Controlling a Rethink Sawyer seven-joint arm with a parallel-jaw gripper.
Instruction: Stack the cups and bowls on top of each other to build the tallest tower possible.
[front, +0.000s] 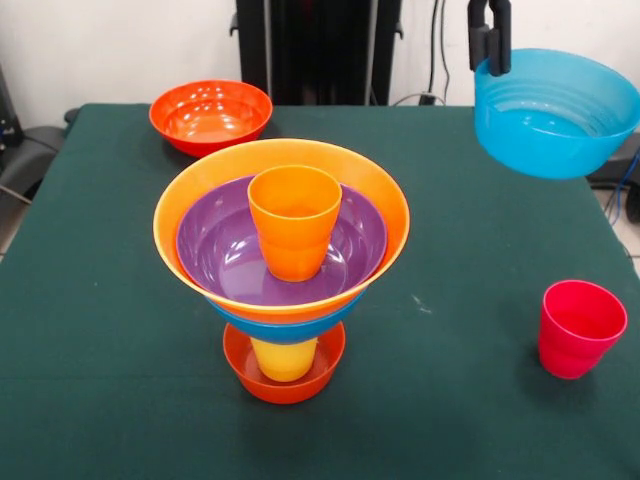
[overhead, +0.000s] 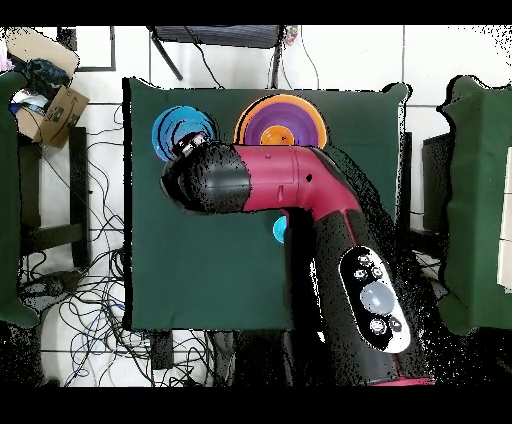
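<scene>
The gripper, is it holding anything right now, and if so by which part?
Yes. The gripper holds the large blue bowl by its rim, lifted clear of the table.

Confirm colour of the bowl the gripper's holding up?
Light blue. The gripper clamps the bowl by its rim, lifted off the table; clearest in the front view.

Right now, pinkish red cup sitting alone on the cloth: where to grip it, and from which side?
Grip the pinkish red cup by its rim, coming straight down from above. It stands upright, mouth open, with clear green table around it, so one finger could probably go inside the wall and one outside. The tower is well clear.
</scene>
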